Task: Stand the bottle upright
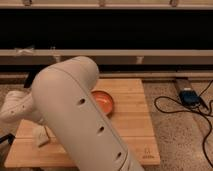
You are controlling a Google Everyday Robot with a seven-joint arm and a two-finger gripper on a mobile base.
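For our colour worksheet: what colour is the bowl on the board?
The bowl is orange, camera view; the claw is lower left of it.

No words, numbers or brand names can be read anywhere. The wooden surface (131,125) carries a small dark stamped mark (147,152) near its front right corner, too small to make out. The pincer (42,137) hangs low over the left part of that surface, beside the big white arm (75,110), and shows no legible lettering.
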